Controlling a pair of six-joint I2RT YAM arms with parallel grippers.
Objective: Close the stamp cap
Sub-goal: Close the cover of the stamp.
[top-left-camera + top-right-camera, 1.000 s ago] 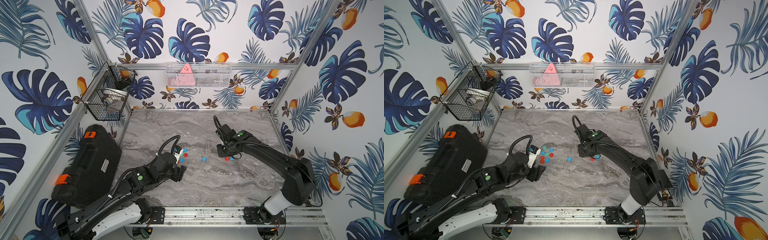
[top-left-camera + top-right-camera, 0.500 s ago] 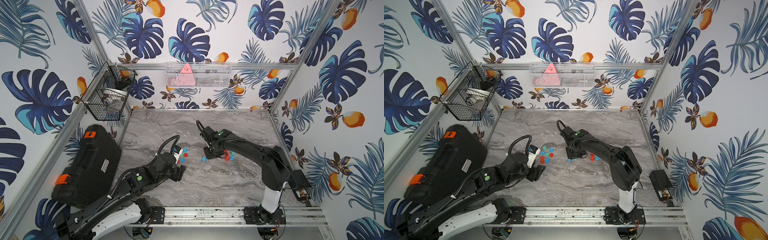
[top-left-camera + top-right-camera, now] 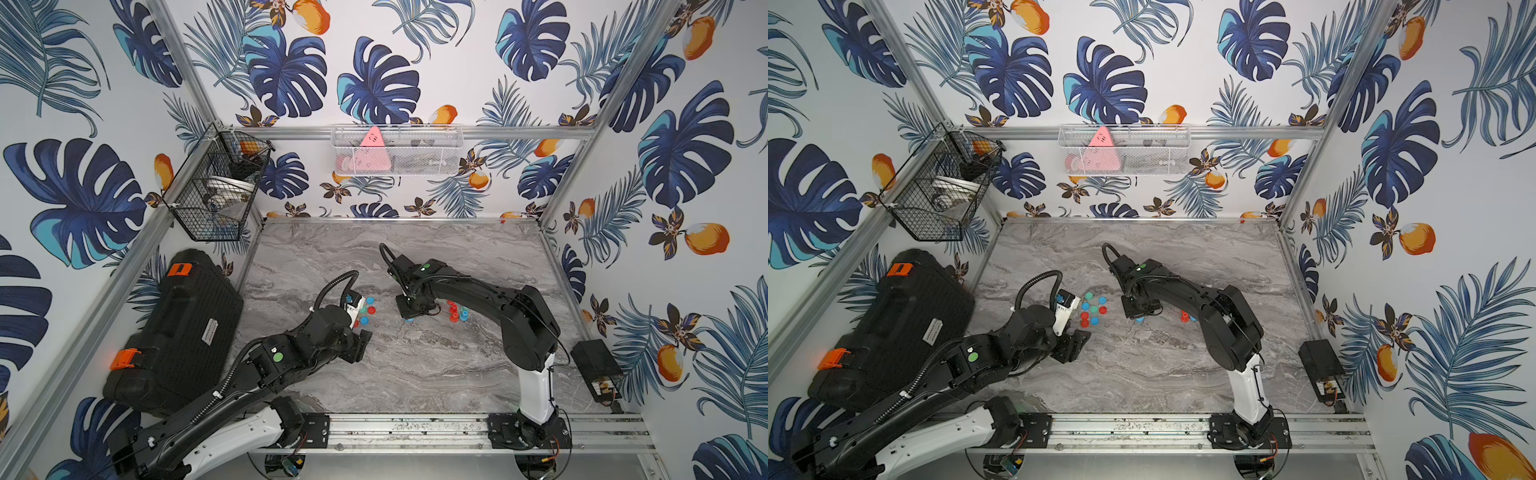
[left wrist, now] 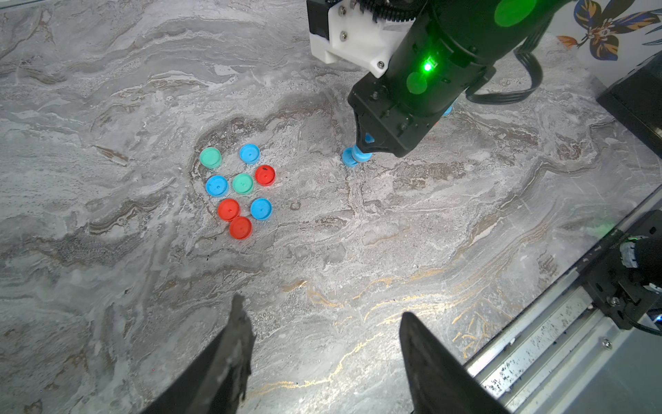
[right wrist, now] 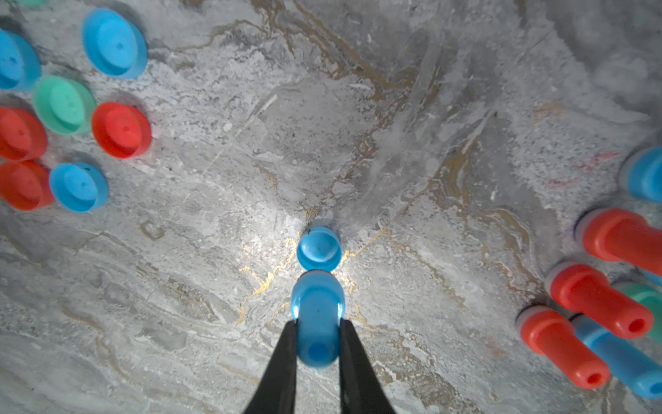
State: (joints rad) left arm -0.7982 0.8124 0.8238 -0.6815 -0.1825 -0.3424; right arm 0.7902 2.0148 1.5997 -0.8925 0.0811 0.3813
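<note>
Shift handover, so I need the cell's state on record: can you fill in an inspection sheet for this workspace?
Surface: grey marble tabletop, faint reddish marks near the stamps.
Job's things: blue stamp held; lone blue cap right by its lower end, not seated; eight loose caps grouped; other stamps standing together.
Clutter: nothing seen.
Grippers: right gripper shut on the blue stamp; left gripper open, empty, above the table.
Cables: black wrist cable looped, no snag seen.
Surroundings: black case, wire basket, white mesh basket, small black box.
</note>
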